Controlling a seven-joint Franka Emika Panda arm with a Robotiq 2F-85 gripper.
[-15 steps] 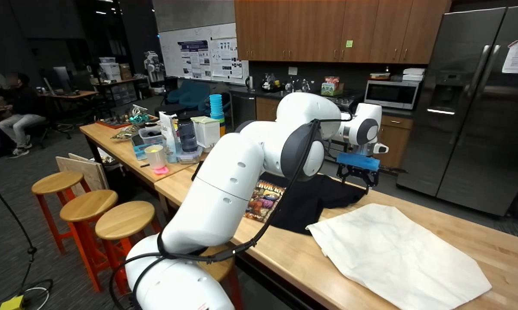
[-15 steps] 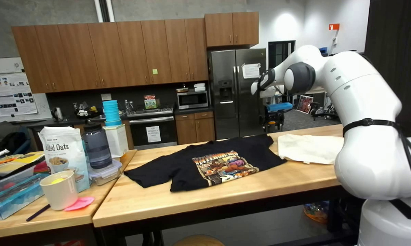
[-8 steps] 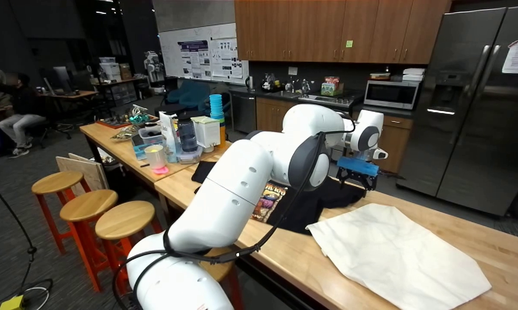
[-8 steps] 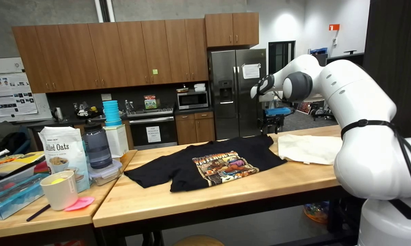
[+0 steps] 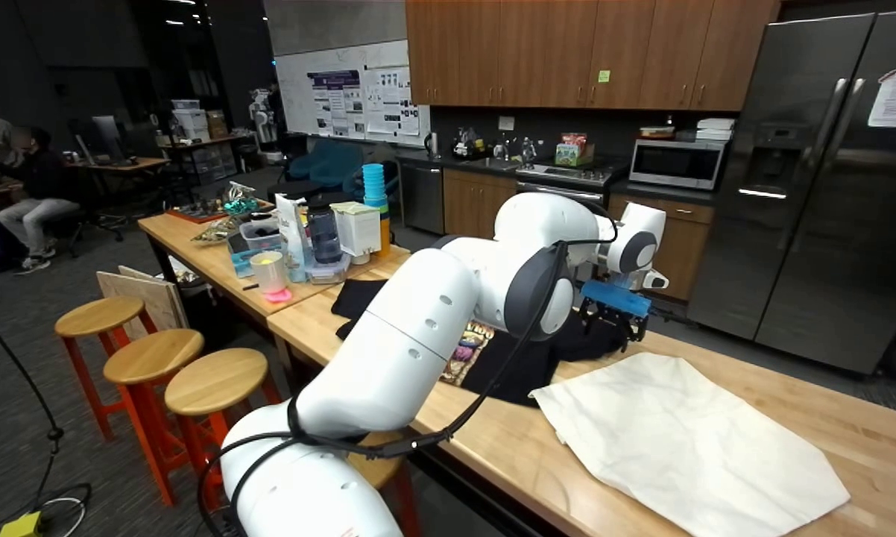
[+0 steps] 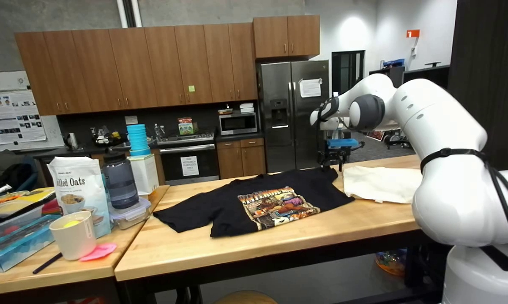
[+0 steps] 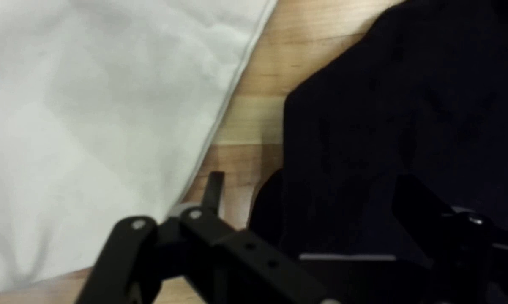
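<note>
Gripper (image 7: 309,185) hangs over the black shirt (image 7: 385,118), jaws apart.

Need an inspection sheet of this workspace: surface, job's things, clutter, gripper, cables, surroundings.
Surface: wooden table, meeting a second table.
Job's things: black T-shirt with a colourful print, spread out; cream cloth lying beside it.
Clutter: on the second table, oats bag, dark bottle, beige mug, pink sheet, among others.
Gripper: fingers apart, nothing held, at the T-shirt's edge; contact unclear.
Cables: black cable along the arm; separate cord near an exterior view's left edge.
Surroundings: fridge and microwave behind; stools beside the tables; seated person in the background.
</note>
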